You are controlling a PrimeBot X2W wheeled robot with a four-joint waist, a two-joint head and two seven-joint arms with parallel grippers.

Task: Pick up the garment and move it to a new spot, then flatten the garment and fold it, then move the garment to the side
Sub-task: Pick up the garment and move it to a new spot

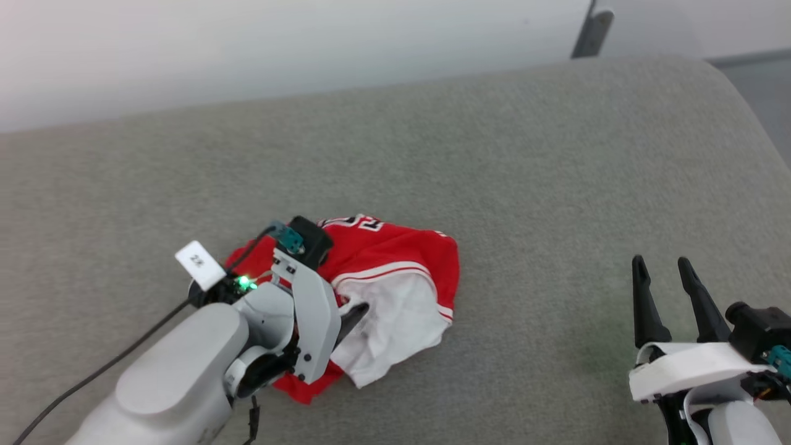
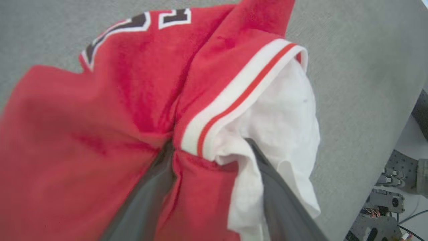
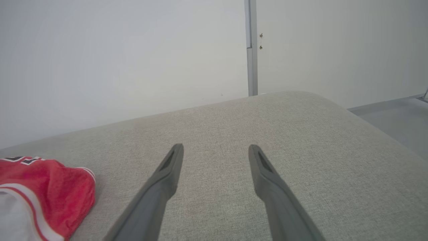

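Left arm: a pale forearm [image 1: 179,371] enters from the lower left corner of the head view, with a black cable [image 1: 93,377] running along it and a white tag [image 1: 199,264] by the wrist.
Left pincer [image 2: 210,147]: spread and pointing down into the heap. A fold of red and white cloth bunches between its dark fingers [image 2: 281,201], which touch the cloth without squeezing it.
Garment [image 1: 395,253]: a crumpled heap lying left of centre on the surface, nearer the front than the far edge. The lettering [image 1: 361,224] is on its far side and the white sleeve [image 1: 395,321] with striped trim on its near right.
Surface [image 1: 525,154]: grey and upholstered, with bare fabric behind the heap and all along its right.
Far edge: it runs along a pale wall [image 1: 247,49] and rounds off into a soft corner at the upper right, where a dark post [image 1: 593,31] stands behind it.
Open room: a wide bare stretch lies between the heap and the right pincer.
Right pincer [image 1: 660,262]: spread with nothing between the fingers, over the near right of the surface, well apart from the garment.
Right edge: it curves downward, with grey floor [image 1: 766,86] beyond it.
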